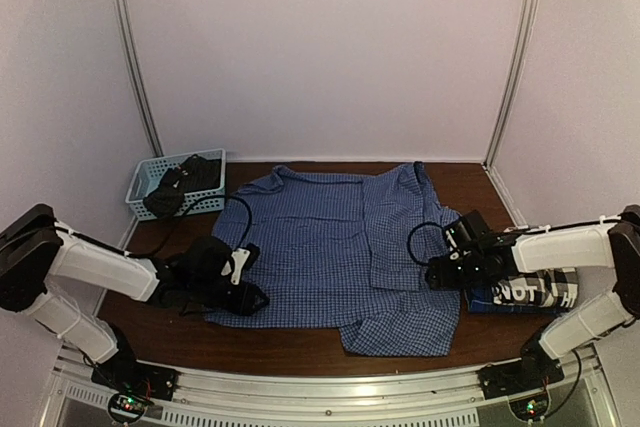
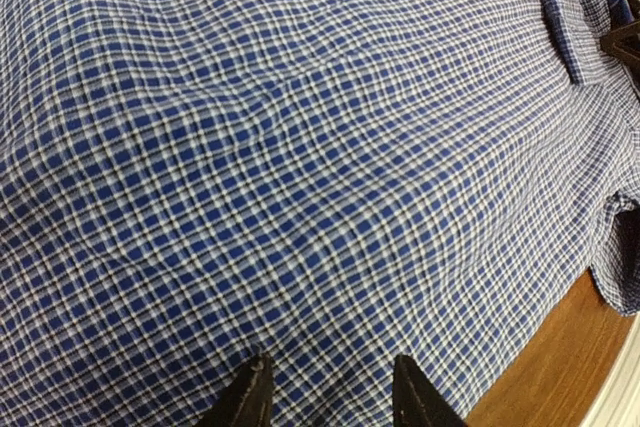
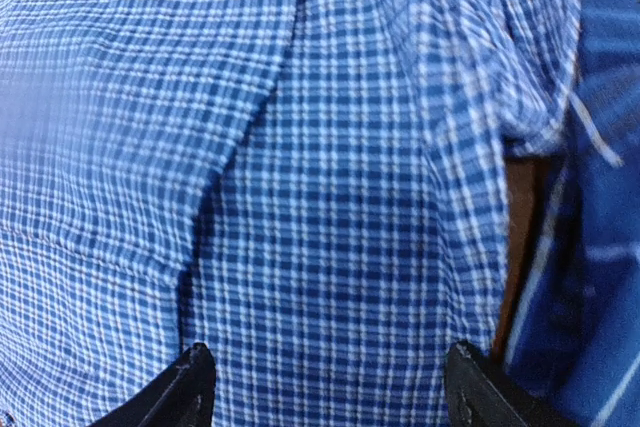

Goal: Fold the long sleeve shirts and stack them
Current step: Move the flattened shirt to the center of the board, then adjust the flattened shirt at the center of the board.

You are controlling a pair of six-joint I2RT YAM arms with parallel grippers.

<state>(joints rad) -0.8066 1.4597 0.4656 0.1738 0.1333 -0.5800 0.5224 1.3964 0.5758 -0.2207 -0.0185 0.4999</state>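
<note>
The blue fine-check shirt point(image 1: 335, 242) lies spread across the middle of the table, with a sleeve folded in over its right side. My left gripper point(image 1: 243, 290) is open at the shirt's lower left edge; in the left wrist view point(image 2: 330, 397) its fingers stand apart just over the cloth point(image 2: 300, 147). My right gripper point(image 1: 437, 272) is open at the shirt's right edge; in the right wrist view point(image 3: 335, 387) its fingers are wide apart over the cloth point(image 3: 330, 197). A folded black-and-white plaid shirt with white lettering point(image 1: 540, 290) lies under my right arm. A darker blue plaid cloth point(image 3: 590, 247) shows beside it.
A light blue lattice basket point(image 1: 150, 175) with a dark bundle point(image 1: 185, 182) in it stands at the back left. Bare brown table point(image 1: 290, 342) shows along the front edge and in the left wrist view point(image 2: 545, 372). Walls close off the back and sides.
</note>
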